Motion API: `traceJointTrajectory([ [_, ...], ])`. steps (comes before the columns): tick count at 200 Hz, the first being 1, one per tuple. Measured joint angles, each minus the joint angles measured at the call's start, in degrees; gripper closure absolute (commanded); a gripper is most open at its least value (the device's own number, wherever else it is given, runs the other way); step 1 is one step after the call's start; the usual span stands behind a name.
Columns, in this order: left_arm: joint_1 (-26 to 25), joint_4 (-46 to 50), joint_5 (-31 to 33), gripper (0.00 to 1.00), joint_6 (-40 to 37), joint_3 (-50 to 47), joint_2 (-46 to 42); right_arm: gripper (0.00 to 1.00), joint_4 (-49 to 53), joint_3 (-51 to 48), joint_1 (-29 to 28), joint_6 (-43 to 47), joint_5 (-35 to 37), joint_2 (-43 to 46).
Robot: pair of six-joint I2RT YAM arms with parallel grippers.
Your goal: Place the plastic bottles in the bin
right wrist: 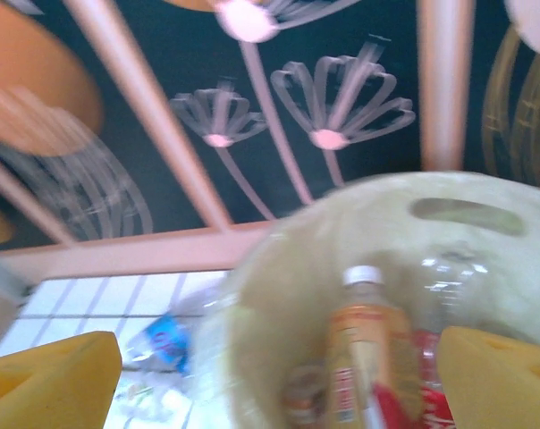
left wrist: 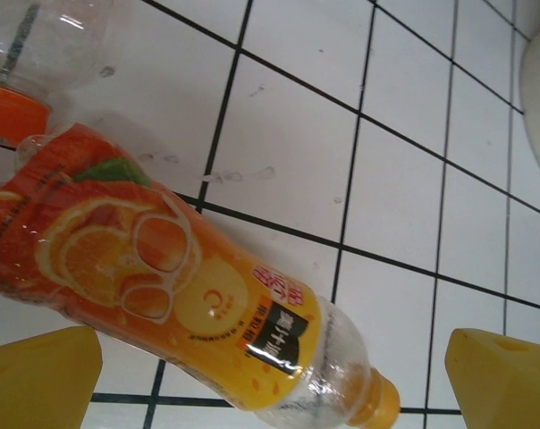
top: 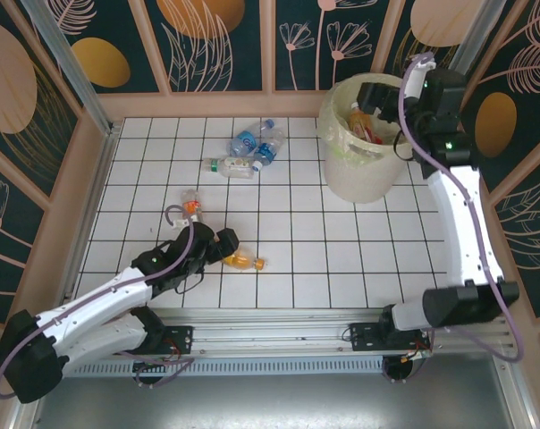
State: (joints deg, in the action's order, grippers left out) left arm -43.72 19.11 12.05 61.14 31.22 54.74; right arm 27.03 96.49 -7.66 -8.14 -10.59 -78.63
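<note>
An orange-labelled plastic bottle (left wrist: 181, 286) lies on its side on the tiles, orange cap toward the lower right. My left gripper (left wrist: 274, 384) is open, its yellow fingers (left wrist: 37, 375) standing either side of the bottle without gripping it. From above, that bottle (top: 243, 261) rests just beyond the left gripper (top: 225, 246). My right gripper (top: 367, 103) hangs open over the cream bin (top: 364, 165) with nothing between its fingers (right wrist: 498, 375). Inside the bin (right wrist: 288, 295) lie several bottles, among them a white-capped one (right wrist: 368, 344).
A clear bottle with an orange band (top: 191, 206) lies to the left of the left gripper. Three bottles (top: 252, 143) are clustered at the back middle of the tiled table. Patterned walls with pink frames close in the back and both sides.
</note>
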Motion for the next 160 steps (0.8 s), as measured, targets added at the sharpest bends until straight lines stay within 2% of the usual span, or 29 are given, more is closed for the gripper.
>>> traceJointTrajectory([
  [33,2.75,0.44,-2.64,0.01,-0.46,0.04,2.97,0.08,-2.29,-7.34,-6.12,0.17,-2.67,6.93],
  [91,4.33,-0.59,-5.62,0.02,-3.37,0.09,9.86,0.08,-3.87,-17.73,-9.38,-1.38,-5.01,10.71],
  [160,6.34,-7.21,-5.62,0.14,-7.89,4.55,20.52,0.09,-6.82,-27.80,-13.16,-2.73,-7.52,14.53],
])
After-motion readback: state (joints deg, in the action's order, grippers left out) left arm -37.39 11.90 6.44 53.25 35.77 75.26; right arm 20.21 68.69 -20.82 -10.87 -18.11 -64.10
